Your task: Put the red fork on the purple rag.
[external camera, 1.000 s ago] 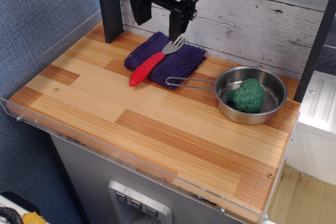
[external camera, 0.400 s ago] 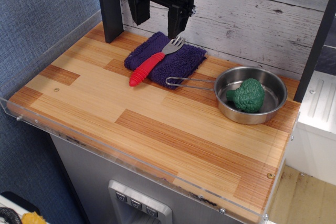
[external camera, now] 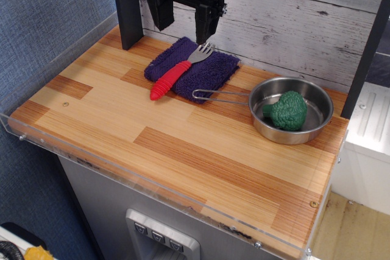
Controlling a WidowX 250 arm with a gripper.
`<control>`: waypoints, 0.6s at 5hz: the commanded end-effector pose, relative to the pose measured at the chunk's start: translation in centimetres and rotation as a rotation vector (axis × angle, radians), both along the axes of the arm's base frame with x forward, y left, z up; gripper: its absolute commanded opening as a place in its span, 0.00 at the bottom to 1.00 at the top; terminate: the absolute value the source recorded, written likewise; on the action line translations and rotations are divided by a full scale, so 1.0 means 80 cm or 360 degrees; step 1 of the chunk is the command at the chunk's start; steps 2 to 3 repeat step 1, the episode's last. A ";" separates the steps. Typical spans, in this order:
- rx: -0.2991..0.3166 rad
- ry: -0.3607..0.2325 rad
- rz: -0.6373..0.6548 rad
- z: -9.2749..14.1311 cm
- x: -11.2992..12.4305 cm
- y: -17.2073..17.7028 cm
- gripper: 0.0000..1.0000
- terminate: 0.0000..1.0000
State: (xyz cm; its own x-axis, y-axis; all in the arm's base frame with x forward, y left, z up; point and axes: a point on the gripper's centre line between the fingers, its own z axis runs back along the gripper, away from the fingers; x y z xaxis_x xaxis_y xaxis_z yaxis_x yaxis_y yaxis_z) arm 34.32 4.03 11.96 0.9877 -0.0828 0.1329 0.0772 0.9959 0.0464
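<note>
The wooden surface [external camera: 183, 144] has a clear low wall along its front and left edges, a plank wall at the back, and lots of bare room in front of the purple rag [external camera: 192, 67]. The black hand [external camera: 183, 24] hangs above the back of the rag with its two fingers spread apart, holding nothing. Just below it lies the red fork [external camera: 177, 72]: its silver tines rest on the rag, and the tip of its fat, ribbed red handle pokes past the rag's front edge, near the steel pan [external camera: 292, 111] with a green toy [external camera: 286, 111] inside.

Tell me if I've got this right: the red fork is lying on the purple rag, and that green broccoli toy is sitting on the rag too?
Not quite. The observation.image view shows the green broccoli toy sitting inside the steel pan, not on the purple rag. The red fork does lie on the rag.
</note>
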 end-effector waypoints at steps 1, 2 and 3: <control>0.0009 -0.0065 0.0005 0.018 -0.001 0.001 1.00 1.00; 0.0009 -0.0065 0.0005 0.018 -0.001 0.001 1.00 1.00; 0.0009 -0.0065 0.0005 0.018 -0.001 0.001 1.00 1.00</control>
